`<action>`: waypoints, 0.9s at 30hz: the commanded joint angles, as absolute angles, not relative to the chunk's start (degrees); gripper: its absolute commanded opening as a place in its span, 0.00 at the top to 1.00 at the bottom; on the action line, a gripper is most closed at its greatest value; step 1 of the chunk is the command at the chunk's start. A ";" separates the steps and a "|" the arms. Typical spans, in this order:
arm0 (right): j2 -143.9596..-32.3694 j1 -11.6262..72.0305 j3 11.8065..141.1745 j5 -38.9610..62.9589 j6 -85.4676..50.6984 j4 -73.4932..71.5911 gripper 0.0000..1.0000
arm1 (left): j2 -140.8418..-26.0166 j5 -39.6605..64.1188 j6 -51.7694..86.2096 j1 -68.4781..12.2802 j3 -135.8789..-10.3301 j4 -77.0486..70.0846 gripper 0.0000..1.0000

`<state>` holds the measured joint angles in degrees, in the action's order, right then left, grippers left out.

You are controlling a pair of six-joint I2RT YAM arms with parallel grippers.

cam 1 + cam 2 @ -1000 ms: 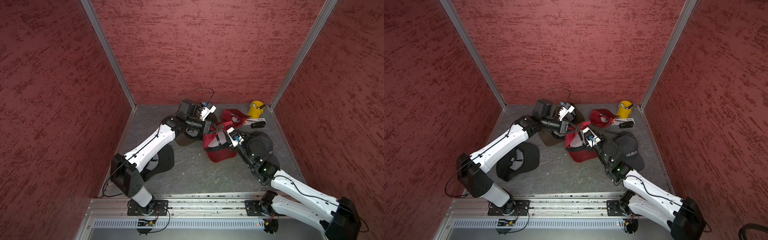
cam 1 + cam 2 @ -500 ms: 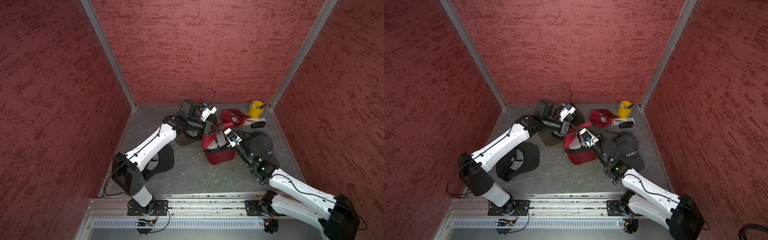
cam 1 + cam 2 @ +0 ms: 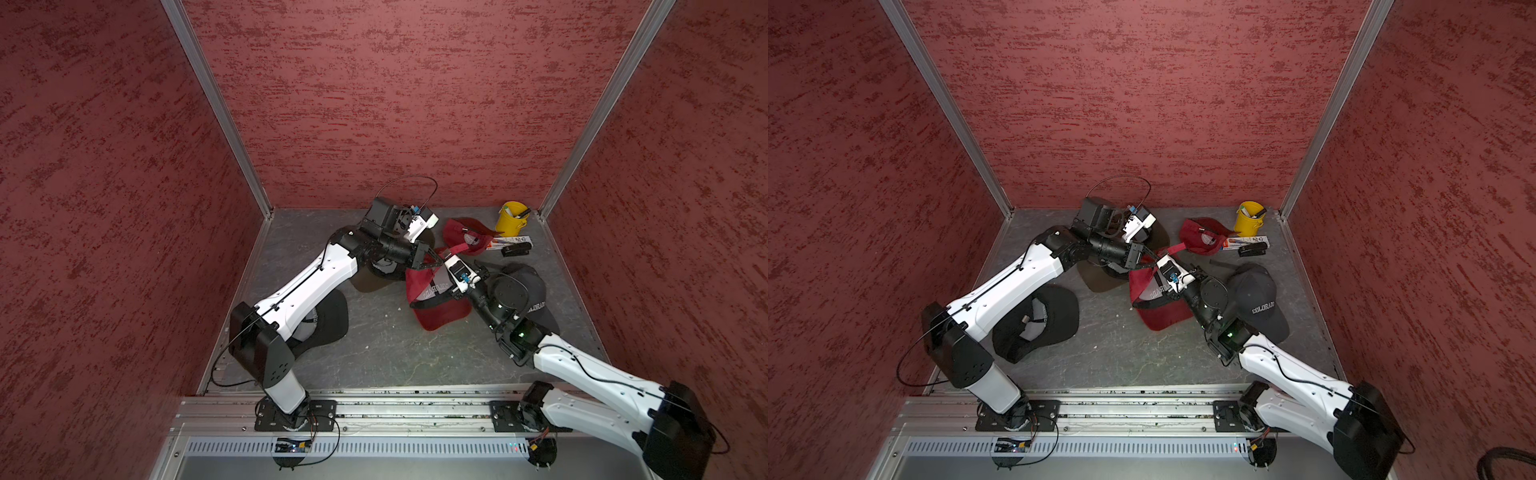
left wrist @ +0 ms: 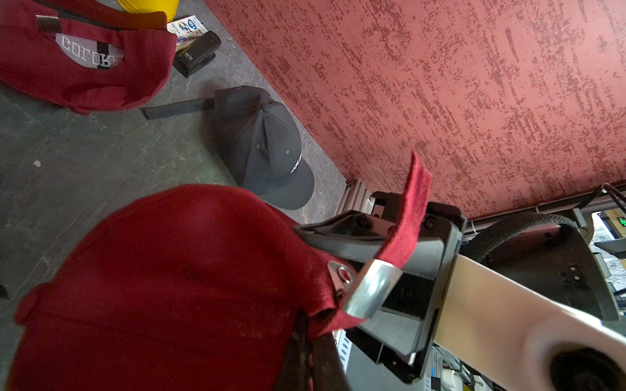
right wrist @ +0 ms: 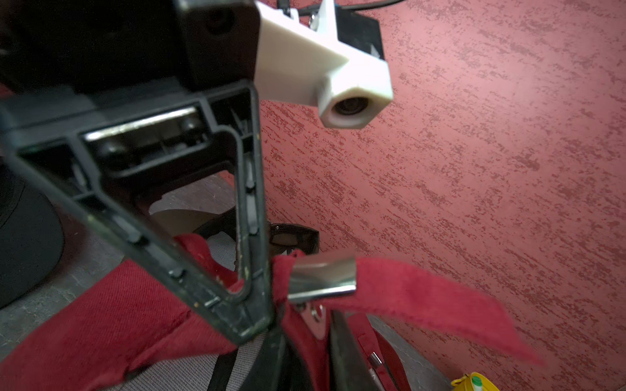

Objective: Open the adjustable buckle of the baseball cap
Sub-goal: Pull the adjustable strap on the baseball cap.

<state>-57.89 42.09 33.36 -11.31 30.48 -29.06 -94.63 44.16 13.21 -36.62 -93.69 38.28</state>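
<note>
Red cap (image 3: 436, 307): mid-floor in both top views, with its buckle (image 4: 369, 291) lifted at the cap's 12 o'clock edge, where the two arms meet.
Left gripper (image 5: 261, 321): clamped on the cap's back rim just beside the buckle, likely to steady the cloth against a pull.
Right gripper (image 3: 1158, 259): jaws flank the buckle; I cannot tell whether they bite.
Wrist views only: the silver flap seems tipped up, and the strap (image 5: 423, 298) is still threaded through. The top views show only a red strip.
</note>
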 commanded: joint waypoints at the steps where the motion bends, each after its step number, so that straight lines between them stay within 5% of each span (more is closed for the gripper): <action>1: -57.50 42.54 34.10 -12.35 29.88 -34.14 0.80 | -95.67 43.09 11.71 -37.09 -94.95 40.32 1.00; 9: -57.37 43.09 33.52 -12.24 30.06 -33.15 0.77 | -96.57 41.83 12.81 -37.00 -96.27 41.31 1.00; 27: -60.38 44.65 31.44 -18.53 22.31 -43.21 1.00 | -96.94 42.70 13.01 -37.35 -96.64 42.09 1.00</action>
<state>-60.75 43.97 32.32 -15.14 26.83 -34.48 -96.49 41.98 13.15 -36.99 -95.39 42.06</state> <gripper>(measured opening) 0.049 0.056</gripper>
